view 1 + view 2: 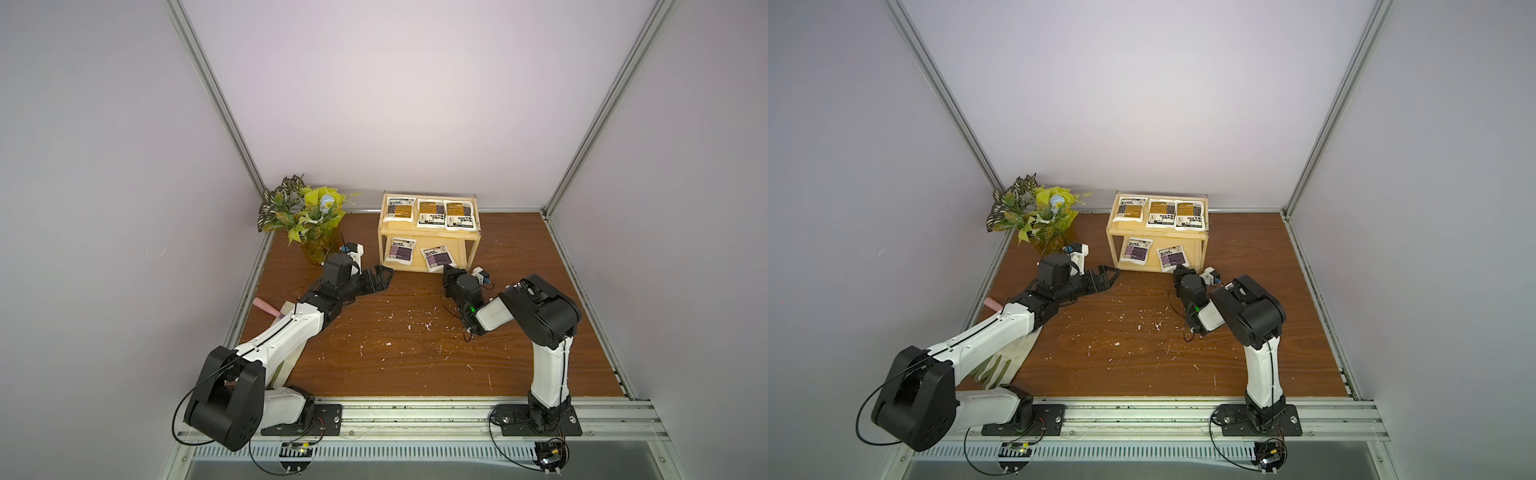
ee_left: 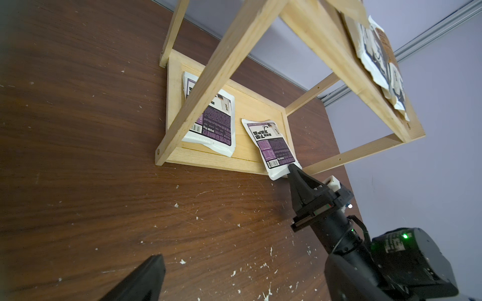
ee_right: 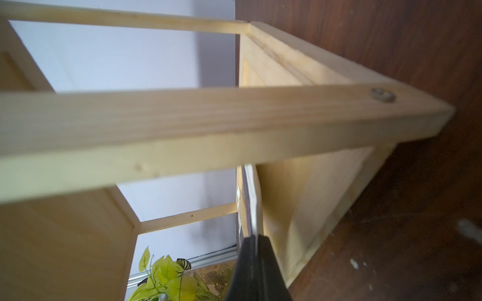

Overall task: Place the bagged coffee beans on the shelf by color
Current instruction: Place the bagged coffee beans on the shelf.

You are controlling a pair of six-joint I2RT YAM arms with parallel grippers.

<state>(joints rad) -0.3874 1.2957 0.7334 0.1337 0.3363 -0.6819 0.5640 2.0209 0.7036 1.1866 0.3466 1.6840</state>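
Eyes on the purple pouch [image 2: 271,146], at the right end of the lower tier of the shelf [image 1: 428,233]. It lies flat on the board but isn't fully home: its near corner pokes out past the front edge, close to the right front post. Its long axis runs from that front edge back into the shelf, a little skewed, with the far end leaning toward the middle.

The right hand [image 2: 292,166] has it, jaws pressed together and pinching that overhanging corner, reaching in low from the front. So the pouch lies straight ahead of the hand, deeper into the shelf. To my eye, a short push along that axis and a release are all that's left, and the post just beside it is the thing to stay off.

Nearer the left end of the same tier, a second purple pouch [image 2: 214,122] lies flat, apart from the first. Up top, three orange pouches [image 1: 430,214] fill the upper tier side by side.

The left hand [image 1: 380,277] hovers off the shelf's left front corner, over the surface [image 1: 395,353], holding nothing. Its jaws look spread, though that's hard to be sure of from here. It's clearly the farther of the two. A plant [image 1: 303,212] sits in the surface's back left corner, out of the way.
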